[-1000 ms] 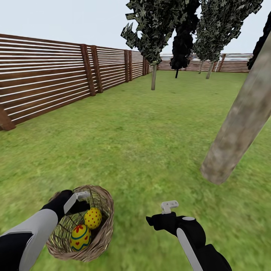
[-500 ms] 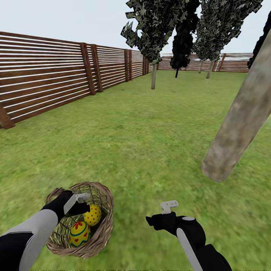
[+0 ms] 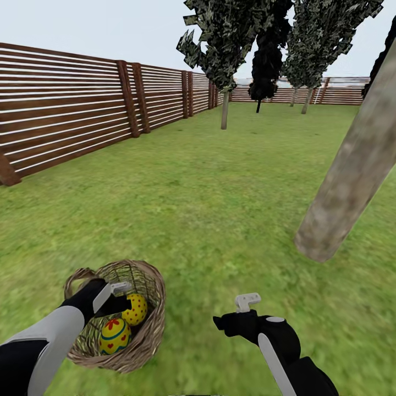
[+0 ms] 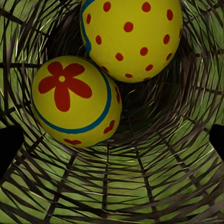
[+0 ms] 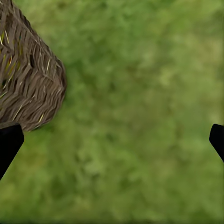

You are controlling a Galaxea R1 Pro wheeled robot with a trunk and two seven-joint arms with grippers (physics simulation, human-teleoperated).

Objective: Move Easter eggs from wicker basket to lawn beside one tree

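**Head view: left gripper inside the basket, two eggs in sight**

Head view shows the wicker basket (image 3: 144, 330) lying tipped on the lawn (image 3: 209, 181) at the lower left, its mouth turned up toward the camera. The left gripper (image 3: 122, 290) reaches in over the braided rim, just above the dotted egg (image 3: 135, 309); the flower egg (image 3: 114, 336) lies beside it, lower in the bowl, and the two appear to touch.

From the left wrist, both eggs sit close ahead against the woven wall — dotted egg (image 4: 133, 37), flower egg (image 4: 74, 100) — with the dark fingertips spread to either edge and gripping nothing. A third egg cannot be made out from these angles.

The right gripper (image 3: 247, 301) hovers over bare grass to the right of the basket. Its wrist camera looks down on turf and the basket's outer weave (image 5: 25, 88), the fingertips wide apart — released, empty.

The thick leaning trunk of the tree (image 3: 349, 179) meets the lawn at right, well apart from the basket. A brown slat fence (image 3: 66, 121) runs along the left side.
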